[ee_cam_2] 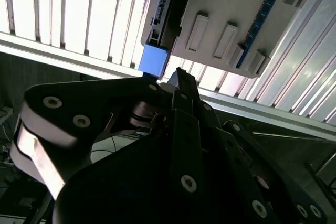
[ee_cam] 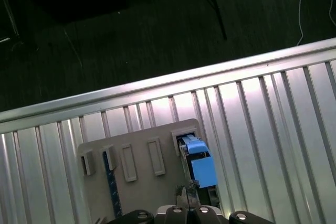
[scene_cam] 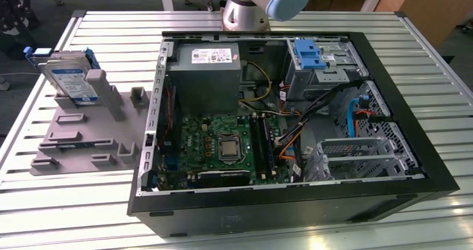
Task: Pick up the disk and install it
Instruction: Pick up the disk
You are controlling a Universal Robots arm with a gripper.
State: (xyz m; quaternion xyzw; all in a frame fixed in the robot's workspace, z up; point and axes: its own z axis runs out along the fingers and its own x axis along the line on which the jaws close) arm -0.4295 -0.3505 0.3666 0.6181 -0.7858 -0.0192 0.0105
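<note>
Blue plastic carrier end of the disk [ee_cam: 199,159] sits just ahead of the hand [ee_cam: 188,190] in the first wrist view, not touching. Hand tips look pressed together, gripping nothing. Step in hand, judged: the reach for pickup.

To do it well:
- the tips would have to part wider than the disk's thin edge before closing in
- line them square to the flat faces, centred over the top edge
- grip the carrier sides rather than the label face
- pull straight along the slot, since a tilt would likely jam it in the grey holder [scene_cam: 81,136]

Disk [scene_cam: 68,77] stands on edge, leaning slightly, in that holder on the slatted metal counter [scene_cam: 74,211]. In the exterior view it is at the far left, outside the open black case [scene_cam: 296,214] and well apart from the drive bay with its blue latch [scene_cam: 307,53]. Look: flat silver slab, white-and-blue label, blue frame round the edges. Second wrist view shows its connector edge [ee_cam_2: 160,14] past the hand [ee_cam_2: 179,73]
</note>
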